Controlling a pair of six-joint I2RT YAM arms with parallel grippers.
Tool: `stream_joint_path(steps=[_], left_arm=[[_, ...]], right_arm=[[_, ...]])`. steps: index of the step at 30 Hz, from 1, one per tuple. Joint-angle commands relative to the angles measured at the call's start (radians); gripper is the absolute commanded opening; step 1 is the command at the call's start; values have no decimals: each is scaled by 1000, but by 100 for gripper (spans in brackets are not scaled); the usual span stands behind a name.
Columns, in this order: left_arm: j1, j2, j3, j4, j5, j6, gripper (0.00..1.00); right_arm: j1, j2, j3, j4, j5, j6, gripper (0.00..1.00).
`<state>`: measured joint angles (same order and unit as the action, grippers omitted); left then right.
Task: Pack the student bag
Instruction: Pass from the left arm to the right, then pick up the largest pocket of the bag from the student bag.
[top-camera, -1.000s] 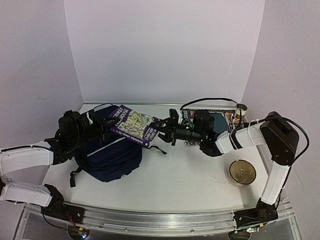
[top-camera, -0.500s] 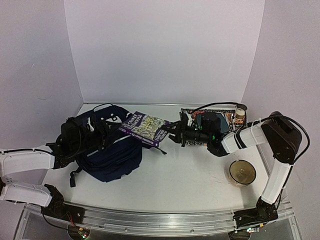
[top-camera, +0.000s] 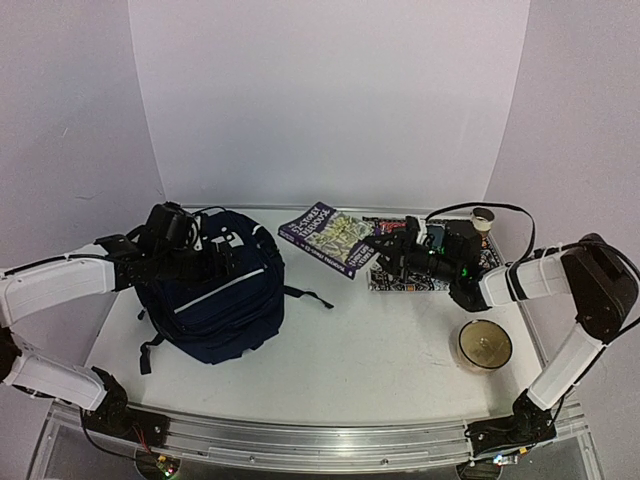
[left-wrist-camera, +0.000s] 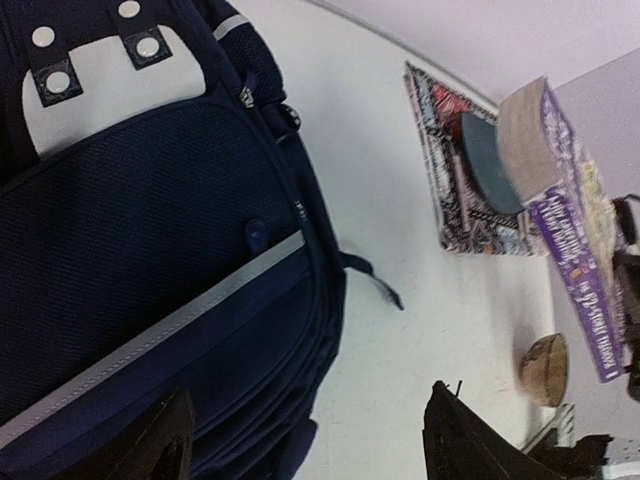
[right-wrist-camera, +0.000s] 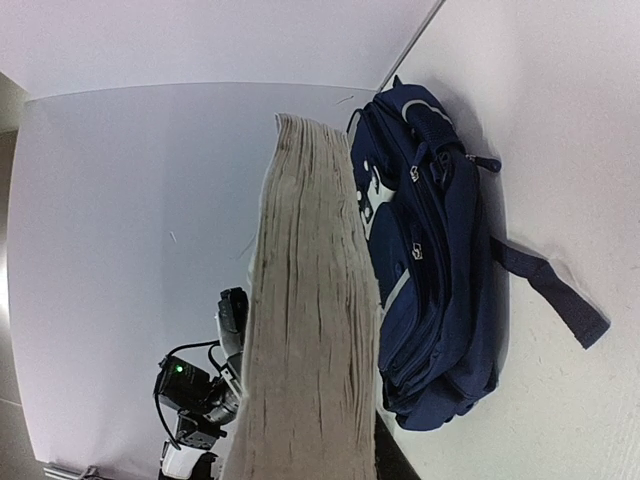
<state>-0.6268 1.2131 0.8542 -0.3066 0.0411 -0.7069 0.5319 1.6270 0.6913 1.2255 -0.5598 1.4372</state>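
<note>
Drawing book (top-camera: 328, 238) away from student bag (top-camera: 225, 300)

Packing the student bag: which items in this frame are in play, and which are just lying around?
In play: student bag; purple book, held by the right gripper; left gripper, open over the bag.
Lying about, for now: patterned mat with teal pouch; brown bowl; small cup at the back.
</note>
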Motion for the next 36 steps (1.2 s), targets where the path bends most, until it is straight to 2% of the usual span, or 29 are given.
stream_joint_path(steps=[1, 8, 15, 22, 26, 28, 32, 36], left_arm=[[-26, 61, 107, -216, -65, 192, 77], [-185, 269, 215, -337, -227, 232, 73], [-201, 422, 288, -359, -276, 265, 64], [-211, 502, 295, -372, -276, 270, 62], [-229, 548, 298, -387, -338, 261, 59], [-231, 572, 302, -401, -371, 246, 51], [-237, 557, 355, -438, -383, 214, 24], [-238, 497, 429, -462, -379, 209, 2]], right_arm=[[-3, -69, -15, 295, -17, -32, 0], [-3, -86, -45, 283, -6, -44, 0], [-4, -105, -57, 273, -8, -47, 0], [-3, -110, -76, 270, -8, -49, 0], [-4, -106, -77, 270, -9, -53, 0], [-4, -102, -76, 270, -11, -53, 0], [-3, -112, -76, 265, -12, -62, 0], [-3, -136, -81, 232, -10, -86, 0]])
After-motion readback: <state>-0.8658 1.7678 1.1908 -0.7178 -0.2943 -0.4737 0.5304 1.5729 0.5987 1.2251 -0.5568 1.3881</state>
